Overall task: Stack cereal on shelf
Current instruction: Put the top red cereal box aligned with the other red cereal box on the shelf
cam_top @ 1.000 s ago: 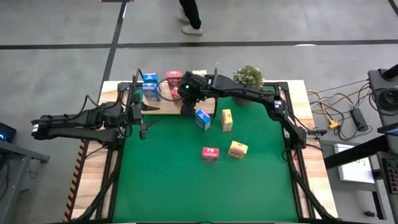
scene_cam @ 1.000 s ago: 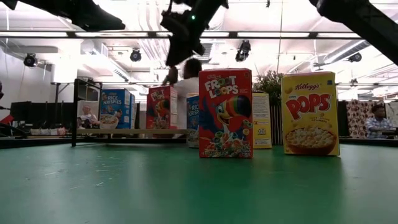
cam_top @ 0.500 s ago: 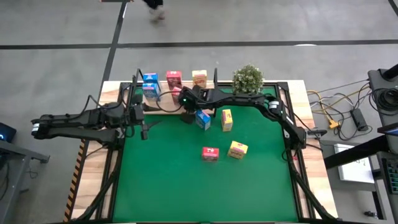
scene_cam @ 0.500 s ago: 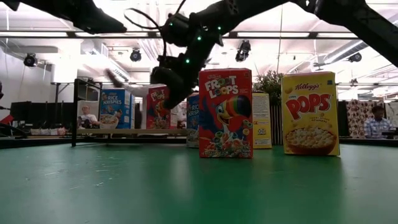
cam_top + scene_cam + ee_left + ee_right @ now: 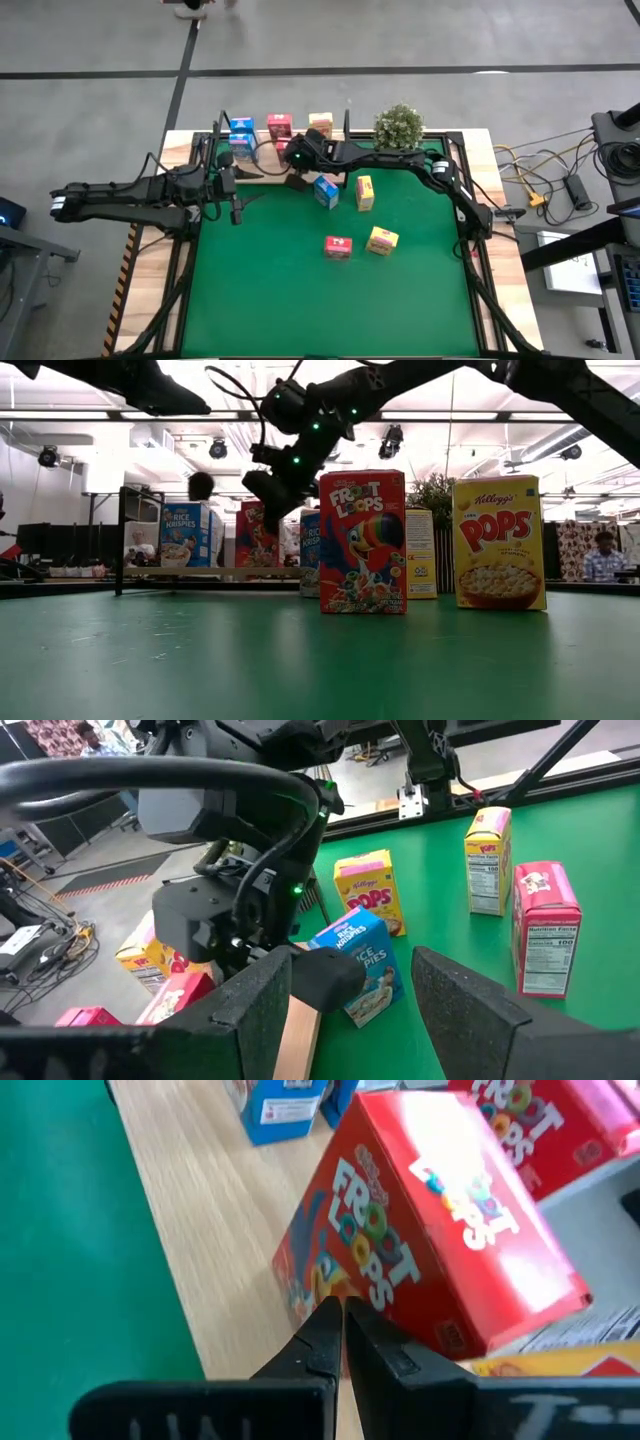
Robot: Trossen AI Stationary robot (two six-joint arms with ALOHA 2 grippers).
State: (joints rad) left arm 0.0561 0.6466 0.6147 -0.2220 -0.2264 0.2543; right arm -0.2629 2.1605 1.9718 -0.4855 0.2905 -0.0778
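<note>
The right gripper [image 5: 297, 181] hangs at the front edge of the shelf [image 5: 262, 171], which lies along the table's far edge toward its far left corner. Its fingers [image 5: 335, 1342] are pressed together and hold nothing. Boxes already stand on the shelf: blue ones [image 5: 241, 140] at its left end and a red Froot Loops box [image 5: 425, 1250] right in front of the right gripper. The nearest loose box, the blue Rice Krispies box [image 5: 326, 190], stands upright on the green mat [image 5: 300, 300] just beside the gripper, on the side away from the shelf. The left gripper [image 5: 233, 198], fingers spread and empty, waits near the mat's left edge, farther off
</note>
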